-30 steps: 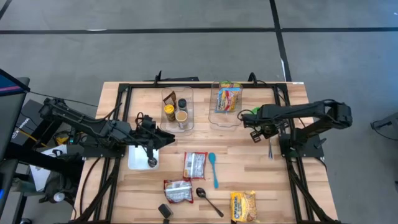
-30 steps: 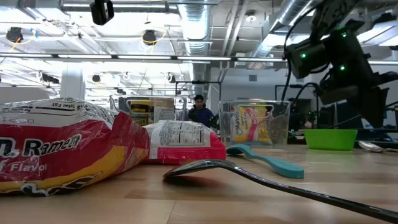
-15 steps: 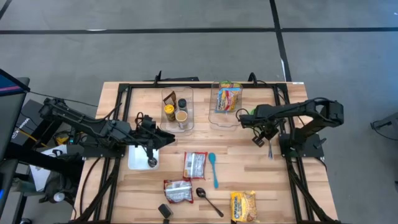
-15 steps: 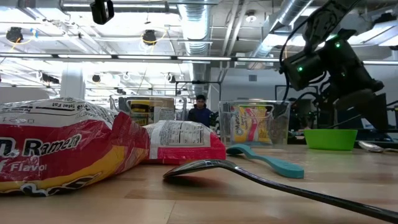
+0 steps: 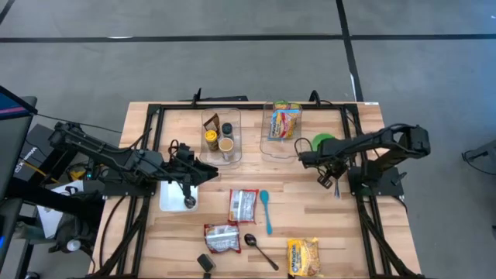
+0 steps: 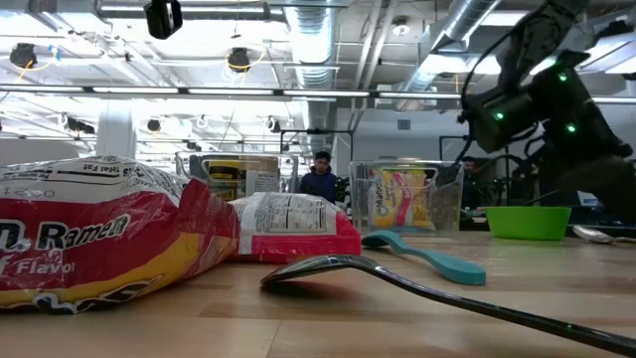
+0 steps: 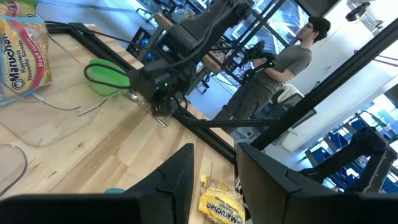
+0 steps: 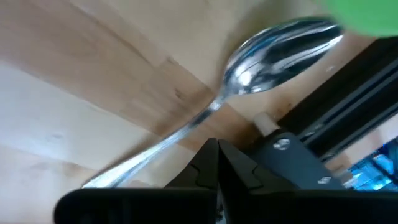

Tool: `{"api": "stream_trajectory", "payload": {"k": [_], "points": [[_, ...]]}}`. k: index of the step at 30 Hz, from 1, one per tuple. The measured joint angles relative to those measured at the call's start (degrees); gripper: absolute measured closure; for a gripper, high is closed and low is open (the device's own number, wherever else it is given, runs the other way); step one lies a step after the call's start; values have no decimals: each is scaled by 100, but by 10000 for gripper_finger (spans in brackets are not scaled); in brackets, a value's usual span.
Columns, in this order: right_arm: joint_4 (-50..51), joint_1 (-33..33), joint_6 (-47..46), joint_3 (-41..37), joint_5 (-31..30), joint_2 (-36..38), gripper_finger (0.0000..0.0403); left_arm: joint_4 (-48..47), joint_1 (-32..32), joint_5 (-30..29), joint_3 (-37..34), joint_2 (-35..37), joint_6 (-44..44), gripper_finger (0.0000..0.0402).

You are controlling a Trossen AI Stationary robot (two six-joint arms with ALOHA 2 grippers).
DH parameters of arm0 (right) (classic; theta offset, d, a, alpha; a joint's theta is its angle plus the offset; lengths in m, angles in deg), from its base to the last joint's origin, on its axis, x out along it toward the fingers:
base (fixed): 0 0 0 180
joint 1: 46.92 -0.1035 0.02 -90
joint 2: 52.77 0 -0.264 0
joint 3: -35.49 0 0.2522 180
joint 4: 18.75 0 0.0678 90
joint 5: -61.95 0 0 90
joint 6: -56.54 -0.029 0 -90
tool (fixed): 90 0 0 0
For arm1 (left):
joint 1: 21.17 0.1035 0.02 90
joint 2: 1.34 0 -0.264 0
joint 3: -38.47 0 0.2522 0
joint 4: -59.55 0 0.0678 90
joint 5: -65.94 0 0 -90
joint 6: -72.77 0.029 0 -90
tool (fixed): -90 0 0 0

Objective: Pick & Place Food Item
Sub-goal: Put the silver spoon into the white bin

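Three ramen packets lie flat on the near half of the table: one in the middle (image 5: 243, 205), one nearer the front (image 5: 222, 238) and a yellow one (image 5: 303, 257). My left gripper (image 7: 214, 177) hovers open and level beside a white tray (image 5: 172, 198), with nothing between its fingers. My right gripper (image 8: 214, 152) is shut and points steeply down at the right side of the table, just over the handle of a metal spoon (image 8: 273, 50). That spoon (image 5: 336, 187) lies flat next to a green bowl (image 5: 324, 142). My right gripper's shut fingertips stand at the metal spoon's handle (image 8: 186, 127), coming from above. Whether they touch it I cannot tell, though the fingers leave the handle in view. The spoon lies flat on the table.
At the back stand a clear bin with bottles (image 5: 221, 138) and a clear bin holding a ramen packet (image 5: 282, 124). A teal spoon (image 5: 266, 211), a second metal spoon (image 5: 260, 249) and a small dark object (image 5: 205, 263) lie near the front. A person (image 7: 280, 68) stands beyond the table.
My right gripper has sunk and moved a little toward the table's near edge, rolling its wrist, and stays shut. It has moved partly off the green bowl, more of which now shows. The left arm has kept still.
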Motion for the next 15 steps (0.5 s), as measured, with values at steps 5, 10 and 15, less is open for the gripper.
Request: {"api": "stream_trajectory", "payload": {"k": [5,10,15], "points": [[-283,-156,-450,-166,28,31,403,19,0,0,0,0,0,284],[-435,-164,-560,-292,28,32,403,33,0,0,2,-1,0,284],[-589,-164,-564,-332,19,32,403,44,0,0,2,-2,0,284]]}}
